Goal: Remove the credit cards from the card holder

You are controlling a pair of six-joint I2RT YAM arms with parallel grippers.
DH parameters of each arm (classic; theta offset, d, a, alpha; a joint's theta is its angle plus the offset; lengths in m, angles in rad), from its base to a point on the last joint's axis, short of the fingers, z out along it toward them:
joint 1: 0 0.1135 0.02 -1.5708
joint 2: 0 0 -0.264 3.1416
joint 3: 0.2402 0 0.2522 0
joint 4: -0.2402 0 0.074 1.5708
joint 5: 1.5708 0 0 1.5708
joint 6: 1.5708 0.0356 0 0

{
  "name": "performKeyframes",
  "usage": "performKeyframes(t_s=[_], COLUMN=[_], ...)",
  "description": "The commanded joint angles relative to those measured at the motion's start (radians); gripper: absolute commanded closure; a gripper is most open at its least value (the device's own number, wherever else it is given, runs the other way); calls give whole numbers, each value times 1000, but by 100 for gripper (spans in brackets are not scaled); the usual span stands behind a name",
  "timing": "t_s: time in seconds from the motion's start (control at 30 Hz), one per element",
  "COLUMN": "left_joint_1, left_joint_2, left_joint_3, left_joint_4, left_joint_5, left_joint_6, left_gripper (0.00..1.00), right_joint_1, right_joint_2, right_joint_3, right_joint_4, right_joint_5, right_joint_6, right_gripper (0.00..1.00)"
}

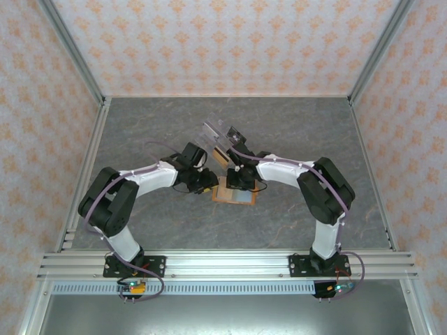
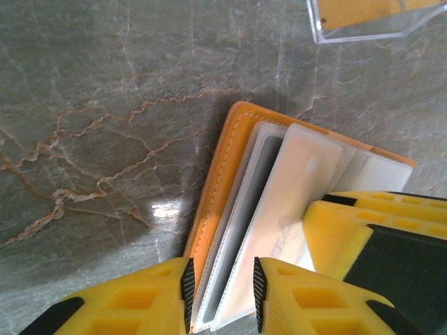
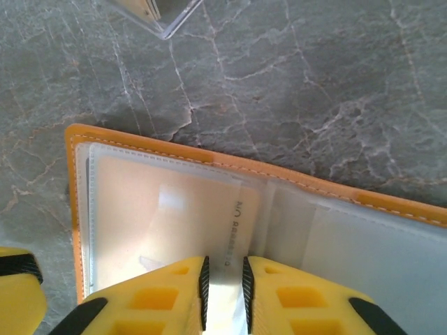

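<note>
The orange card holder [image 1: 239, 197] lies open on the table between both arms. My left gripper [image 2: 221, 273] straddles its left edge [image 2: 220, 174], one pad against the orange cover and the other against the clear pockets, part open. A pale credit card [image 3: 167, 216] with a line of print sits in a clear pocket. My right gripper [image 3: 223, 271] stands at that card's near corner, jaws narrow, with the pale card not yet pinched between the pads. In the left wrist view the right gripper's fingers [image 2: 363, 227] rest on a raised white leaf [image 2: 300, 178].
A clear plastic piece [image 1: 218, 132] lies just beyond the holder, and its corner shows at the top of both wrist views [image 2: 363, 31] [image 3: 164, 21]. Something tan [image 2: 356, 10] lies in it. Grey marbled table [image 1: 140, 125] surrounds the work spot, with patterned walls around it.
</note>
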Motion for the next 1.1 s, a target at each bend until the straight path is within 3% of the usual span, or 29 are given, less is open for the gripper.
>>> performKeyframes(t_s=[0.0,0.6,1.07], left_joint_1=[-14,-24,-31], left_joint_2=[19,43,19], left_joint_3=[18,28,37], left_joint_4=[18,28,20], left_joint_5=[26,41,29], left_joint_6=[16,33,56], left_gripper=[70,78,78], right_joint_1=[0,-10,-20], right_joint_2=[36,29,16], right_joint_3=[10,-44,-73], right_joint_4=[-53,2,38], right_joint_5=[60,62,46], right_joint_6=[-20,-16,-25], right_gripper=[82,90,93])
